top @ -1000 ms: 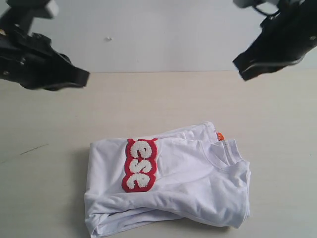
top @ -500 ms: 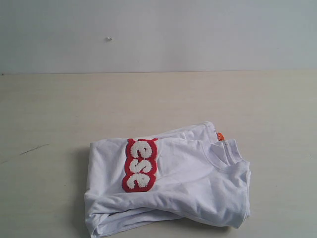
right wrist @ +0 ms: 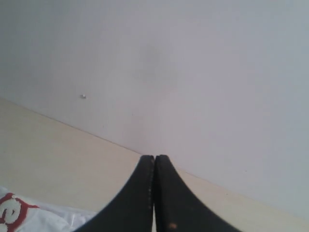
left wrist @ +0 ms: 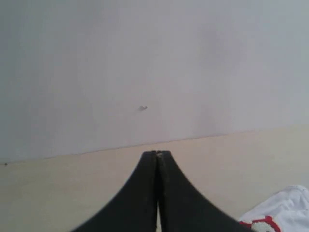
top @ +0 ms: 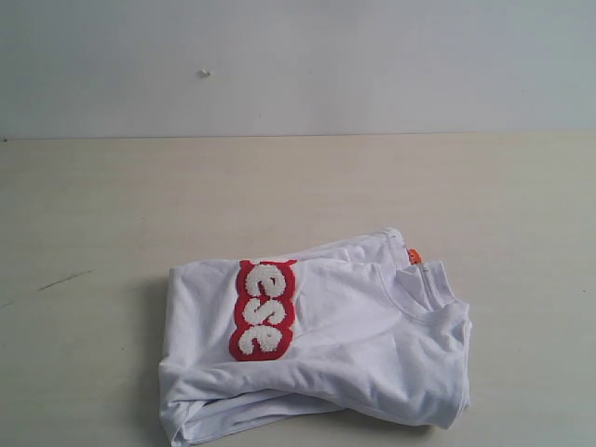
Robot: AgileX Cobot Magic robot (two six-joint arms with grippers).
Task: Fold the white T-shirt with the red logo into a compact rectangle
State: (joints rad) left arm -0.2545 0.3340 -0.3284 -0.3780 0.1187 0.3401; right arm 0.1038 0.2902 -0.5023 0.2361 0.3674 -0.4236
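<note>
While the left tool and right tool are sitting pinched fully closed on nothing, I am judging the fold nearly finished. The white T-shirt is lying on the counter as a soft, rumpled rectangle, fuzzy red logo facing up, ribbed collar toward the right arm's side. I am thinking any tidying should press flat the loose layers bulging along its near edge.

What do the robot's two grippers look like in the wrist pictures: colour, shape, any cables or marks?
The left gripper has two matte black fingers, broad at the base and curving in to narrow tips. The right gripper looks the same: black, smooth, tapered. No cables or lettering show on either. The exterior view shows no part of the robot.
</note>
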